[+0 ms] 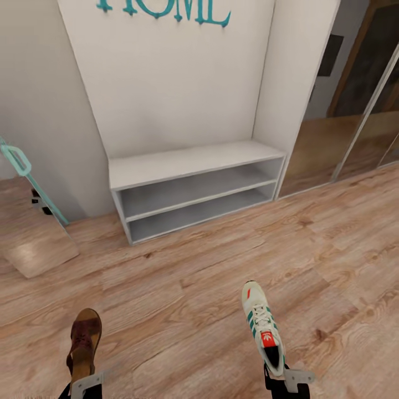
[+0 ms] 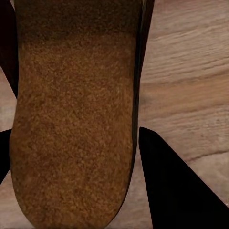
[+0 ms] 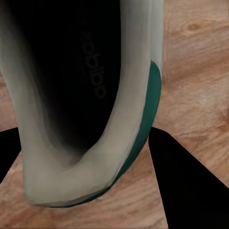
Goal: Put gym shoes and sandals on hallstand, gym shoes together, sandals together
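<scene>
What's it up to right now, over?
Left gripper shut on sandal, right gripper shut on gym shoe. Hallstand ahead, shelves bare. Nothing on floor between.

sandal point(image 1: 84, 343) left, gym shoe point(image 1: 263, 327) right, hallstand point(image 1: 194, 185) beyond

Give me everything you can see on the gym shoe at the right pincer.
The gym shoe is a cream-white low sneaker with green side stripes, white laces and a red-orange tongue label. It points toe-first toward the hallstand, its heel at the right pincer. In the right wrist view the dark opening shows faint insole lettering, the heel collar sits between the two black fingers, and wood floor lies beneath it.
</scene>
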Robot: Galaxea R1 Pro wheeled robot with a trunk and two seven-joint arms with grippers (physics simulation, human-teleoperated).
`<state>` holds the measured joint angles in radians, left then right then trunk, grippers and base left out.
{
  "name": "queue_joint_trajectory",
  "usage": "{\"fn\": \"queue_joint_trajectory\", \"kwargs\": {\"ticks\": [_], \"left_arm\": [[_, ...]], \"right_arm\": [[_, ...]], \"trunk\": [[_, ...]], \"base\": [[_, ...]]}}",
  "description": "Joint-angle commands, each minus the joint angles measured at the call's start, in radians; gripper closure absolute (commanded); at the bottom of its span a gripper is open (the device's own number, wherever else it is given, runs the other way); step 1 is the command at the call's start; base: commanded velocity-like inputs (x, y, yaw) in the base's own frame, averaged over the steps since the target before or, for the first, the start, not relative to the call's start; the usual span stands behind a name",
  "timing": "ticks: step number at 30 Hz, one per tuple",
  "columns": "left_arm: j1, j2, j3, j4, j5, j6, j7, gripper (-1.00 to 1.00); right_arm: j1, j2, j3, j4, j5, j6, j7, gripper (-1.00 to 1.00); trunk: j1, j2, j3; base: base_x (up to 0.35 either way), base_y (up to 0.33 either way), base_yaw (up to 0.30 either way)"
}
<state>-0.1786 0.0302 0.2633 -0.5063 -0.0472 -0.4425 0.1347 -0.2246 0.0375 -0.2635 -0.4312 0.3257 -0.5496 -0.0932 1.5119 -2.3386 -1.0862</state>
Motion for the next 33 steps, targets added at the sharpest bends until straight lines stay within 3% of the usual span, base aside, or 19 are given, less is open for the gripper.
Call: {"fn": "queue_joint_trajectory", "kwargs": {"ticks": [1, 9, 17, 24, 33], "left_arm": [[-0.001, 0.0, 0.001, 0.001, -0.008, -0.002, 0.005, 1.0], [-0.001, 0.001, 0.001, 0.004, -0.008, -0.001, 0.004, 1.0], [-0.001, 0.001, -0.003, 0.005, -0.009, 0.0, 0.002, 1.0], [-0.001, 0.001, -0.068, 0.005, -0.009, 0.002, 0.008, 1.0], [-0.001, 0.001, -0.074, 0.005, -0.008, 0.002, 0.009, 1.0]], "right_arm": [[-0.001, 0.001, -0.005, 0.0, 0.01, -0.003, -0.005, 1.0], [-0.001, 0.001, -0.005, -0.001, 0.009, -0.003, -0.005, 1.0], [-0.001, 0.001, -0.006, -0.002, 0.009, -0.004, -0.005, 1.0], [-0.001, 0.001, -0.005, -0.002, 0.009, -0.004, -0.005, 1.0], [-0.001, 0.001, -0.005, -0.002, 0.009, -0.004, -0.005, 1.0]], "trunk": [[0.0, 0.0, 0.0], [0.0, 0.0, 0.009], [0.0, 0.0, 0.017], [0.0, 0.0, 0.025], [0.0, 0.0, 0.034]], "base": [[0.0, 0.261, 0.22], [0.0, 0.272, 0.22], [0.0, 0.043, 0.22], [0.0, 0.001, 0.22], [0.0, 0.0, 0.22]]}}
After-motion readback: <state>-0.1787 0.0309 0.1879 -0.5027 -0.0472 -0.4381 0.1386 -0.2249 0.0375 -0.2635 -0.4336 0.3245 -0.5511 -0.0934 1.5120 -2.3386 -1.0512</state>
